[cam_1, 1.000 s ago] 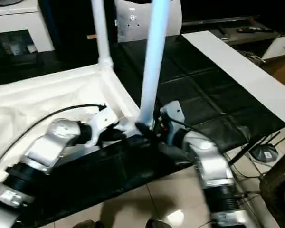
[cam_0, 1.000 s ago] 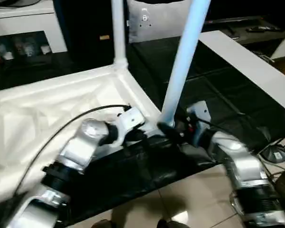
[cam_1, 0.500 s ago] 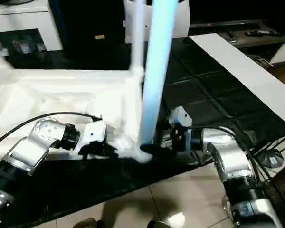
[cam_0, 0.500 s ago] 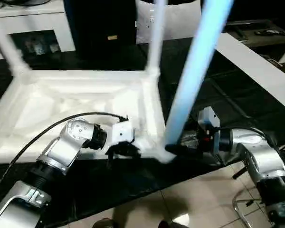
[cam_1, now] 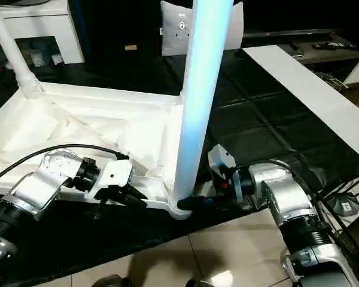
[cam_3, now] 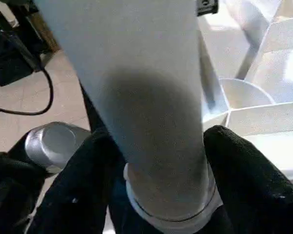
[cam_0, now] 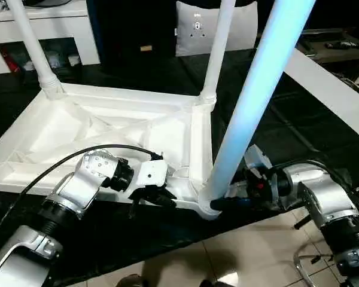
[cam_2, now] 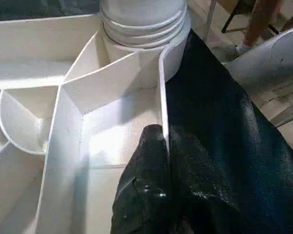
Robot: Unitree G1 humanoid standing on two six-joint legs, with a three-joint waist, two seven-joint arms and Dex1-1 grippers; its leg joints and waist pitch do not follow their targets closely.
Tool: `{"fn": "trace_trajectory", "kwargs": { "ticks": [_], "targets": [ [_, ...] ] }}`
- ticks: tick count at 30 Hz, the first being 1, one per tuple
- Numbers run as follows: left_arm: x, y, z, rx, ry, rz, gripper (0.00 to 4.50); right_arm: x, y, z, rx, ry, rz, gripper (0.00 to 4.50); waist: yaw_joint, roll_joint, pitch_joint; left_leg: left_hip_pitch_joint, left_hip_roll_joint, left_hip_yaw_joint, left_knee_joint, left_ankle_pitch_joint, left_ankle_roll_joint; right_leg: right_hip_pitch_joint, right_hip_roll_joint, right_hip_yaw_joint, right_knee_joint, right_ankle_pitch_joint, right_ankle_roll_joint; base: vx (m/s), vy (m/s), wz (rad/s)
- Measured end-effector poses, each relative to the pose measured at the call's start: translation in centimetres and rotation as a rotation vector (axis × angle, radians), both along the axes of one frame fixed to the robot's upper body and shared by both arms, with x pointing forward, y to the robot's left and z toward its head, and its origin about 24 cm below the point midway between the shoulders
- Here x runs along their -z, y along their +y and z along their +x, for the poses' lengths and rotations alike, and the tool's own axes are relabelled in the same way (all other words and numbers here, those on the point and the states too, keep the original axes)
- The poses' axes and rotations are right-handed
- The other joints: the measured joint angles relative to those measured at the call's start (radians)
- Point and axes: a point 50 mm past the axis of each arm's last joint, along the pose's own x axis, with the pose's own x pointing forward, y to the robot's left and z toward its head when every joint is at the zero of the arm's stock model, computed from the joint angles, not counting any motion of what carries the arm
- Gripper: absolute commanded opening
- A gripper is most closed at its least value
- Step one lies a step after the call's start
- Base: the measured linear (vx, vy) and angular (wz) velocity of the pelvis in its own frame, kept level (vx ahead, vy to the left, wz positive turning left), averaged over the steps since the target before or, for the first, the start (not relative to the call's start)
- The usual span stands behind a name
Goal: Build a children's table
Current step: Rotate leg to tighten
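Note:
The children's table lies upside down on the black mat, its ribbed underside (cam_0: pixel 107 122) facing up. Legs stand in the far-left (cam_0: pixel 30 42) and far-right (cam_0: pixel 218 48) corner sockets. A third leg (cam_0: pixel 251 101) rises from the near-right socket (cam_0: pixel 206 206), leaning slightly right. My right gripper (cam_0: pixel 226 203) is shut on this leg's base, with one black finger (cam_3: pixel 95 175) on each side of it. My left gripper (cam_2: pixel 166 146) is shut on the thin rim wall (cam_2: pixel 162 92) of the top, just beside that corner socket.
A flat white board (cam_0: pixel 329 89) lies on the mat at the right. A white cabinet (cam_0: pixel 48 18) stands at the back left, and a light grey cushion at the back centre. The mat's near edge meets tiled floor (cam_0: pixel 251 257). A person's leg (cam_2: pixel 263 19) shows beyond the table's corner.
The camera has shifted, bringing the far-left leg into sight. My right gripper's fingers have drawn in on the base of the near-right leg. My left gripper keeps its hold on the rim.

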Motion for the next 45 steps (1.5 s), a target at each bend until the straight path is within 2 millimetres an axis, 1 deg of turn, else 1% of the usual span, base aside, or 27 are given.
{"fn": "trace_trajectory", "kwargs": {
  "ticks": [2, 3, 4, 5, 7, 13, 15, 16, 18, 21, 22, 23, 25, 28, 30, 32, 35, 37, 39, 41, 44, 45],
  "targets": [
    [0.0, 0.0, 0.0, 0.003, 0.0, 0.0, 0.0, -0.2, 0.0, 0.1, -0.009, -0.001, 0.001, 2.45, 0.0, 0.0, 0.0, 0.0, 0.0, 0.0, 0.0, 0.0, 0.0, 0.0, 0.0, 0.0, 0.0, 0.0, 0.0, 0.0, 0.0, 0.0],
    [0.0, 0.0, 0.0, 0.005, 0.001, 0.001, 0.0, -0.2, 0.0, 0.1, -0.015, -0.001, 0.001, 2.45, 0.001, 0.0, 0.0, 0.0, 0.0, 0.0, 0.0, 0.0, 0.0, 0.0, 0.0, 0.0, 0.0, 0.0, 0.0, 0.0, 0.0, 0.0],
    [0.0, 0.0, 0.0, 0.008, 0.003, 0.001, 0.0, -0.2, 0.0, 0.1, -0.018, 0.0, 0.001, 2.3, 0.002, -0.001, 0.0, 0.0, 0.0, 0.0, 0.0, 0.0, 0.0, 0.0, 0.0, 0.0, 0.0, 0.0, 0.0, 0.0, 0.0, 0.0],
    [0.0, 0.0, 0.0, 0.011, 0.006, 0.003, 0.0, -0.2, 0.0, 0.1, -0.02, 0.0, 0.001, 2.3, 0.003, -0.001, 0.0, 0.0, 0.0, 0.0, 0.0, 0.0, 0.0, 0.0, 0.0, 0.0, 0.0, 0.0, 0.0, 0.0, 0.0, 0.0],
    [0.0, 0.0, 0.0, 0.018, 0.003, 0.003, 0.0, -0.3, 0.0, 0.1, -0.021, 0.0, 0.001, 2.11, 0.003, -0.001, 0.0, 0.0, 0.0, 0.0, 0.001, 0.0, 0.0, 0.0, 0.0, 0.0, 0.0, 0.0, 0.0, 0.0, 0.0, 0.0],
    [0.0, 0.1, 0.1, 0.005, 0.017, 0.005, 0.0, -0.3, 0.1, 0.1, -0.006, 0.015, 0.005, 2.02, 0.003, -0.001, 0.0, 0.0, 0.0, 0.0, 0.003, 0.0, 0.0, 0.0, 0.0, 0.0, 0.003, 0.0, 0.0, 0.0, 0.0, 0.0],
    [-0.1, 0.2, 0.2, -0.015, 0.025, 0.007, 0.0, -0.2, 0.3, -0.1, 0.023, 0.023, 0.014, 2.02, 0.002, -0.001, 0.0, 0.001, 0.001, 0.0, 0.003, 0.0, 0.0, 0.0, 0.0, 0.0, 0.004, 0.0, 0.0, 0.0, 0.0, 0.0],
    [-0.1, 0.2, 0.2, -0.03, 0.032, 0.007, 0.0, -0.1, 0.5, -0.1, 0.042, 0.031, 0.023, 2.02, -0.001, -0.001, 0.0, 0.002, 0.001, 0.0, 0.004, 0.0, -0.001, 0.0, 0.0, 0.0, 0.005, -0.001, 0.001, 0.0, 0.0, 0.0],
    [0.0, 0.0, 0.3, -0.09, 0.042, -0.007, 0.0, 0.1, 0.7, -0.3, 0.117, 0.039, 0.041, 2.02, -0.003, -0.001, 0.0, 0.003, 0.001, 0.0, 0.004, 0.001, -0.001, 0.001, 0.0, 0.0, 0.005, -0.002, 0.003, 0.0, 0.0, 0.0],
    [0.1, 0.1, 0.7, -0.228, 0.051, -0.014, 0.0, 0.6, 1.3, -0.1, 0.275, 0.045, 0.068, 2.02, -0.016, -0.001, 0.0, 0.005, 0.001, 0.0, 0.005, 0.001, -0.002, 0.002, 0.0, 0.0, 0.006, -0.002, 0.004, 0.0, 0.0, 0.0],
    [0.1, 0.0, 0.8, -0.283, 0.053, -0.022, 0.0, 0.7, 1.5, 0.2, 0.342, 0.045, 0.078, 2.02, -0.03, -0.001, -0.001, 0.005, 0.001, -0.001, 0.006, 0.001, -0.002, 0.003, 0.0, 0.0, 0.004, -0.003, 0.005, 0.0, 0.0, 0.0],
    [0.2, -0.2, 1.0, -0.328, 0.049, -0.03, 0.0, 0.8, 1.7, 0.4, 0.404, 0.044, 0.087, 2.02, -0.04, -0.001, -0.001, 0.005, 0.001, -0.001, 0.007, 0.001, -0.002, 0.003, 0.0, 0.0, 0.003, -0.003, 0.005, 0.0, 0.0, 0.0],
    [0.4, -0.9, 1.3, -0.469, 0.051, -0.067, 0.0, 1.1, 2.5, 1.1, 0.586, 0.032, 0.114, 2.02, -0.068, -0.001, -0.001, 0.004, 0.001, -0.001, 0.008, 0.001, -0.002, 0.003, 0.0, 0.0, 0.0, -0.003, 0.005, 0.0, 0.0, 0.0],
    [0.6, -2.0, 1.5, -0.585, 0.055, -0.097, 0.0, 1.1, 3.5, 2.0, 0.749, 0.0, 0.111, 2.02, -0.093, -0.001, -0.001, 0.004, 0.001, -0.003, 0.009, 0.001, -0.002, 0.002, 0.0, -0.002, -0.005, -0.003, 0.005, 0.0, 0.0, 0.0],
    [0.7, -2.4, 1.6, -0.644, 0.052, -0.114, 0.0, 1.0, 4.1, 2.5, 0.827, -0.001, 0.113, 2.02, -0.1, -0.001, -0.001, 0.004, 0.0, -0.003, 0.009, 0.001, -0.002, 0.002, 0.0, -0.002, -0.005, -0.003, 0.005, 0.0, 0.0, 0.0],
    [0.7, -2.8, 1.9, -0.731, 0.031, -0.129, 0.0, 0.9, 5.3, 3.4, 0.94, 0.033, 0.132, 2.02, -0.105, -0.001, -0.001, 0.004, 0.0, -0.004, 0.009, 0.001, -0.002, 0.001, 0.0, -0.003, -0.004, -0.003, 0.005, 0.0, 0.0, 0.0],
    [0.7, -3.5, 2.0, -0.774, 0.021, -0.136, 0.0, 0.6, 5.5, 3.8, 0.987, 0.02, 0.115, 2.02, -0.105, -0.002, 0.0, 0.002, 0.0, -0.005, 0.009, 0.001, -0.002, 0.0, 0.0, -0.003, -0.005, -0.003, 0.005, 0.0, 0.0, 0.0],
    [0.5, -3.6, 2.0, -0.778, 0.016, -0.132, 0.0, 0.5, 5.7, 3.7, 0.996, 0.015, 0.121, 2.69, -0.105, -0.002, 0.0, 0.001, 0.0, -0.005, 0.009, 0.001, -0.001, 0.0, 0.0, -0.003, -0.005, -0.003, 0.005, 0.0, 0.0, 0.0],
    [0.4, -3.6, 2.0, -0.773, 0.01, -0.128, 0.0, 0.5, 5.8, 3.6, 0.998, 0.015, 0.133, 2.76, -0.105, -0.002, 0.0, 0.001, 0.0, -0.005, 0.008, 0.0, 0.0, 0.0, 0.0, -0.003, -0.005, -0.003, 0.005, 0.0, 0.0, 0.0],
    [0.3, -3.6, 1.9, -0.748, -0.01, -0.118, 0.0, 0.5, 5.8, 3.3, 0.997, 0.0, 0.144, 3.11, -0.102, -0.002, 0.0, 0.001, 0.0, -0.005, 0.006, -0.001, 0.0, -0.001, 0.0, -0.003, -0.005, -0.002, 0.004, 0.0, 0.0, 0.0],
    [0.2, -3.3, 1.8, -0.703, -0.044, -0.104, 0.0, 0.5, 5.6, 3.0, 0.967, -0.028, 0.15, 3.24, -0.099, -0.002, 0.0, 0.001, 0.0, -0.005, 0.004, -0.002, -0.002, -0.003, 0.001, -0.003, -0.003, -0.001, 0.004, 0.0, 0.0, 0.0],
    [0.2, -3.2, 1.8, -0.689, -0.047, -0.102, 0.0, 0.5, 5.3, 2.8, 0.948, -0.031, 0.15, 3.31, -0.095, -0.001, 0.0, 0.001, 0.0, -0.005, 0.003, -0.002, -0.002, -0.003, 0.001, -0.003, -0.003, -0.001, 0.004, 0.0, 0.0, 0.0]
  ]
}}
